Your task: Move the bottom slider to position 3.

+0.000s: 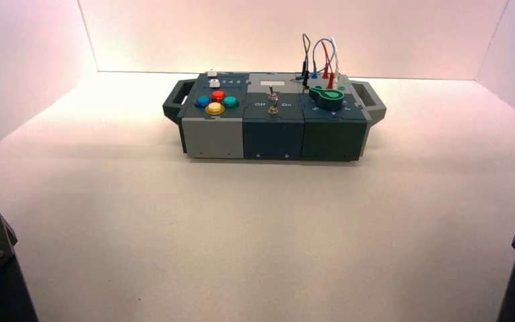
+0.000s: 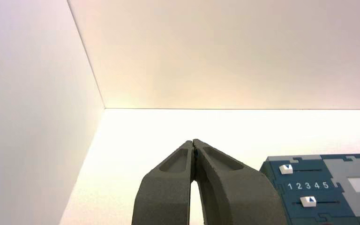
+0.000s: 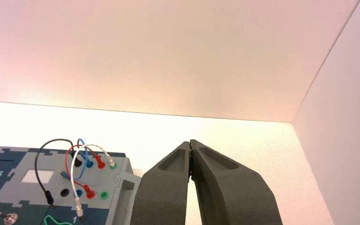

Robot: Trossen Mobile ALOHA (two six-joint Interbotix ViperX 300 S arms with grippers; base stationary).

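Both my grippers, left (image 2: 194, 143) and right (image 3: 190, 143), wait, fingers closed; bottom slider (image 2: 308, 201) sits at the box's eleven o'clock corner (its twin (image 2: 286, 169) invites a wrong nudge).

High view: above and behind the arms, looking down and forward at the whole box (image 1: 273, 119) from well back. Left wrist view: low, looking past its closed fingertips toward the box's slider corner. Right wrist view: likewise, toward the wire corner. All three share the box top
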